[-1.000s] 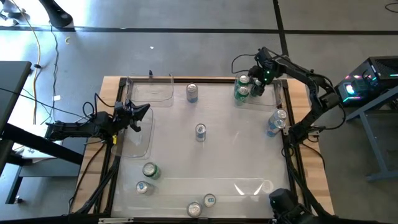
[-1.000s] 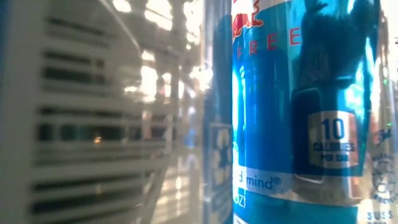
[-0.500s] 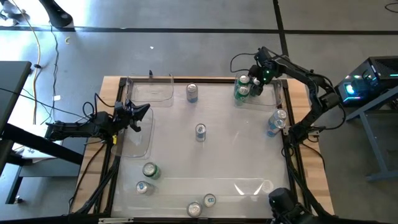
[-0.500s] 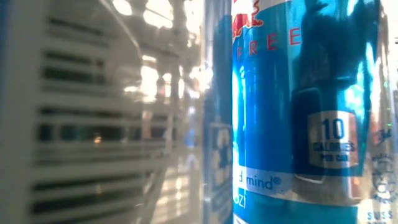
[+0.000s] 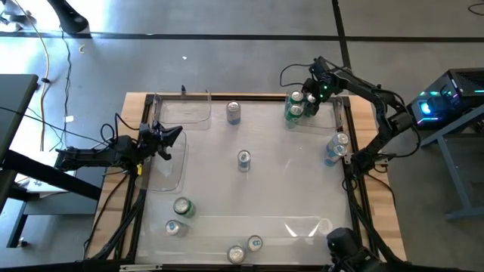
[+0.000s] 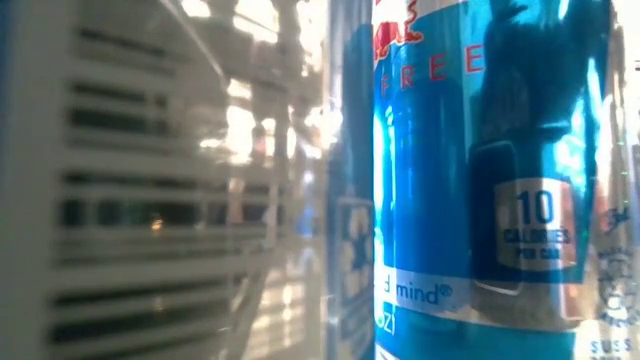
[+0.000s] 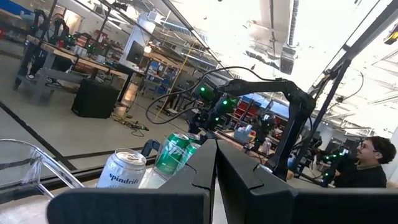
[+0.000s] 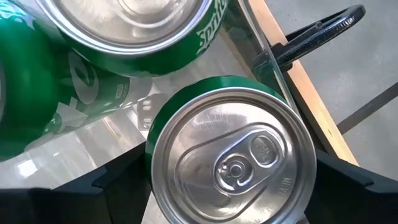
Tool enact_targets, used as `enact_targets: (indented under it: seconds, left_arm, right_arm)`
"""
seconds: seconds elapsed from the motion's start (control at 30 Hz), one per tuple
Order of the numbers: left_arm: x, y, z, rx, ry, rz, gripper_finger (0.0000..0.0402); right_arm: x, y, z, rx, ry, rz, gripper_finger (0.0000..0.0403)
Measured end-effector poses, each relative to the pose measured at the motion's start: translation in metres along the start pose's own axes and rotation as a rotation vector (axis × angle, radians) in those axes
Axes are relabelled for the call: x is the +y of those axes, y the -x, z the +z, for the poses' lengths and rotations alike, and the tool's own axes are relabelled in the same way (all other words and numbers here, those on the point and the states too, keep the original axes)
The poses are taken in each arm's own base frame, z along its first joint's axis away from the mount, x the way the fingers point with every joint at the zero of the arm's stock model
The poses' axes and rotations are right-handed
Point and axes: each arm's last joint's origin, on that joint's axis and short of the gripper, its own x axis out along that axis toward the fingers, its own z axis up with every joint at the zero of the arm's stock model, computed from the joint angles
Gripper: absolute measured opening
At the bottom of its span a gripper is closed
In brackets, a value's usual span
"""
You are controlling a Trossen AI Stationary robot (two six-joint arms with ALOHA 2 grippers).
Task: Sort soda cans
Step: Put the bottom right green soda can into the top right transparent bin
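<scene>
1. Right gripper (image 5: 311, 97) hangs over the tabletop's (image 5: 280, 189) far right corner, jaws spread wide around an upright green can (image 8: 230, 155), the elbow bent back toward the right edge.
2. Two more green cans (image 5: 293, 106) stand just beside it, nearly touching.
3. Blue cans (image 5: 336, 149) stand nearer along that arm.
4. Left gripper (image 5: 171, 140) waits closed over a clear tray (image 5: 168, 170), well apart, its arm stretched level.
</scene>
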Motion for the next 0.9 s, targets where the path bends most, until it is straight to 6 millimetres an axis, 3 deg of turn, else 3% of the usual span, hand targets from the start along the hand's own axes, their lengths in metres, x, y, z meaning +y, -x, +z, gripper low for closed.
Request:
enact_targets:
  seconds: [0.3, 0.5, 0.9]
  left_arm:
    - [0.0, 0.0, 0.0, 0.0, 0.0, 0.0, 0.001]
    - [0.0, 0.0, 0.0, 0.0, 0.0, 0.0, 0.001]
    - [0.0, 0.0, 0.0, 0.0, 0.001, 0.0, 0.001]
  right_arm:
    - [0.0, -0.001, -0.002, 0.03, -0.008, -0.006, 0.0326]
    - [0.0, -0.012, -0.004, 0.091, -0.008, 0.016, 0.0355]
    - [-0.001, -0.014, -0.001, 0.069, 0.036, 0.018, 0.0367]
